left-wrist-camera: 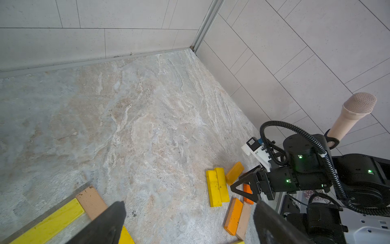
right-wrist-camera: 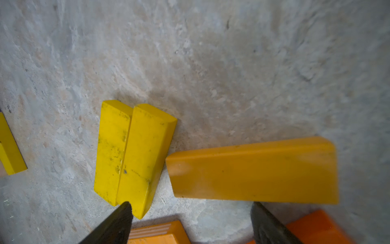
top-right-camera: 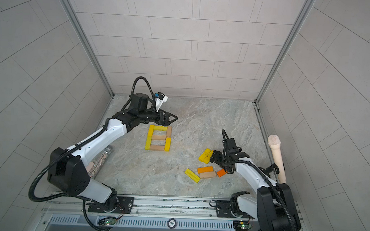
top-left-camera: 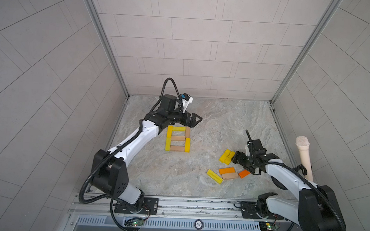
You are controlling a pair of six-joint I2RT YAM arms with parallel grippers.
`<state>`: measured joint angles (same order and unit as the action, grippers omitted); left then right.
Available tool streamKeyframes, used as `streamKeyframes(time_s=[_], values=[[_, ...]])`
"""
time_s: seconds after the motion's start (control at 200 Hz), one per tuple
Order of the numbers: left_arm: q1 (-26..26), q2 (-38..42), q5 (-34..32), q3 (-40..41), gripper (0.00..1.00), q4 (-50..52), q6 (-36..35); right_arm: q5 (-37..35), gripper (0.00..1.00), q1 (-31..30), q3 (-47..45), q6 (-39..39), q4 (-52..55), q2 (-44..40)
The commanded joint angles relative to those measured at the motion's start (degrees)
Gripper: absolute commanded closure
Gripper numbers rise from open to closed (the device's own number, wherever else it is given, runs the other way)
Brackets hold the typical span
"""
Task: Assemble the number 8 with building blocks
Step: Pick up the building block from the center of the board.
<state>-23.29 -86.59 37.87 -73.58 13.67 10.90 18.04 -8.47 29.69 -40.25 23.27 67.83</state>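
Nearest, we log loose building blocks: yellow, orange and tan bars lying flat, right of centre. Low over them, the right gripper: fingers apart, nothing between; an amber bar just ahead, beside two touching yellow bars. A beige microphone: propped at the right edge. Centre, the number 8: seven yellow and tan bars. Just beyond its top, the left gripper: fingers wide apart, empty.
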Motion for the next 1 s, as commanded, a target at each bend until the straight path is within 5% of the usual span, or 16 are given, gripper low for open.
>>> streamKeyframes(time_s=[0.0, 0.996], values=[[-0.1, 1.5, 0.2, 0.1, 0.0, 0.0, -0.9, -0.4, 0.12, 1.3, 0.9, 1.1, -1.0, 2.6], [-0.3, 1.6, 0.5, 0.2, 0.0, 0.0, -0.9, -10.8, 0.42, 2.4, 5.4, 3.7, -3.6, 11.0]])
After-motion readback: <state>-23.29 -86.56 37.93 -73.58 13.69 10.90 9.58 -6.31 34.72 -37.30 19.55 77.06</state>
